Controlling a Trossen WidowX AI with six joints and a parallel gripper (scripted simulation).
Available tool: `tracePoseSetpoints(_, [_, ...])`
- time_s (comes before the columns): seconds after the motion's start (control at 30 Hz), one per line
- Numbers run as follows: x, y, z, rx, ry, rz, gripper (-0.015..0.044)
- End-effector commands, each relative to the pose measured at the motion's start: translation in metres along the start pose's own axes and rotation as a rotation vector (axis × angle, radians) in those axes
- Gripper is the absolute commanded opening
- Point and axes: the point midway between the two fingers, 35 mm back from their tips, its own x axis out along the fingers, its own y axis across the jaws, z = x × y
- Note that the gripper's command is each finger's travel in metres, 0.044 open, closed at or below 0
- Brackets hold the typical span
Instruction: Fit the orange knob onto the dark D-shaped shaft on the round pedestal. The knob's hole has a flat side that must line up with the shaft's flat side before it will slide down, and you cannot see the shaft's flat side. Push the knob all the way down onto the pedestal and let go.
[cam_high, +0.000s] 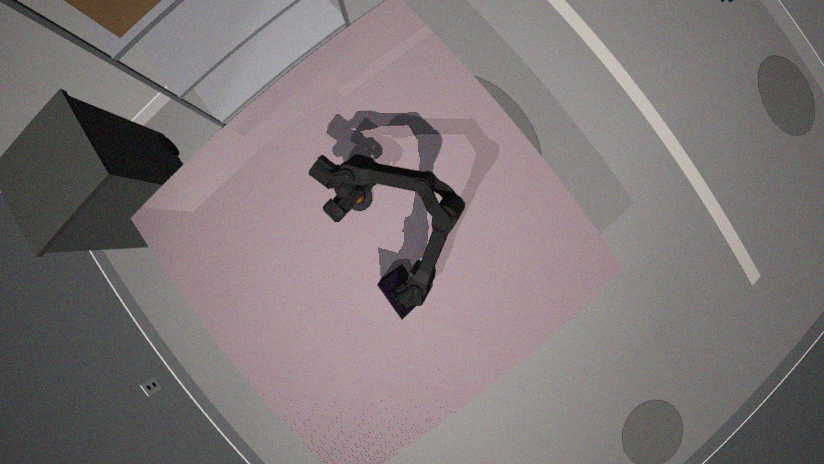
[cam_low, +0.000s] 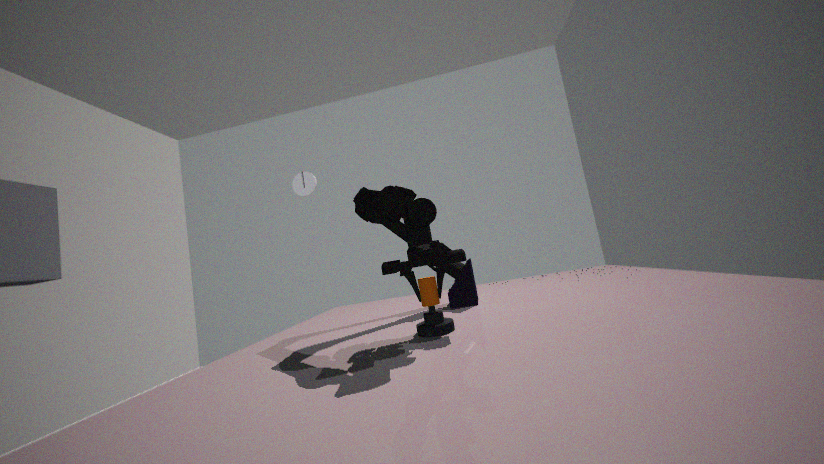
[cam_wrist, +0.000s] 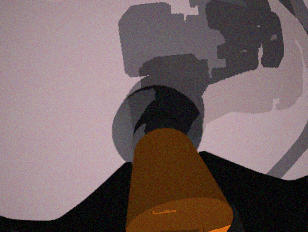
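The orange knob (cam_high: 359, 199) (cam_low: 428, 291) (cam_wrist: 167, 170) is held between the fingers of my gripper (cam_low: 430, 298) (cam_wrist: 166, 163), which is shut on it. In the exterior view the knob looks slightly tilted. The dark round pedestal (cam_low: 435, 329) (cam_wrist: 123, 129) stands on the table below it. A short piece of the dark shaft (cam_low: 431, 309) shows between the knob's lower end and the pedestal's upper step. The knob is above the pedestal, not down on it. Whether it touches the shaft top I cannot tell. The knob's hole and the shaft's flat side are hidden.
The pink table top (cam_high: 288, 259) (cam_low: 547, 368) carries the arm's dark base (cam_high: 394, 288) (cam_low: 464, 291), which stands behind the pedestal in the exterior view. The arm's shadows lie around the pedestal. A dark grey box (cam_high: 54, 172) stands beyond the table's left corner in the top view.
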Motion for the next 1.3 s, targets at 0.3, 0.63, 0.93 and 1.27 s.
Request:
tracePoseSetpoints(0.3, [0.001, 0.0017, -0.0023, -0.001, -0.001, -0.002, 0.0])
tracePoseSetpoints(0.63, [-0.0039, 0.0011, -0.0024, -0.054, 0.0, -0.002, 0.0])
tracePoseSetpoints(0.93, [-0.0021, 0.0003, 0.0017, -0.21, 0.0, -0.002, 0.0])
tracePoseSetpoints(1.27, [-0.0013, 0.002, 0.0003, -0.21, 0.0, -0.002, 0.0])
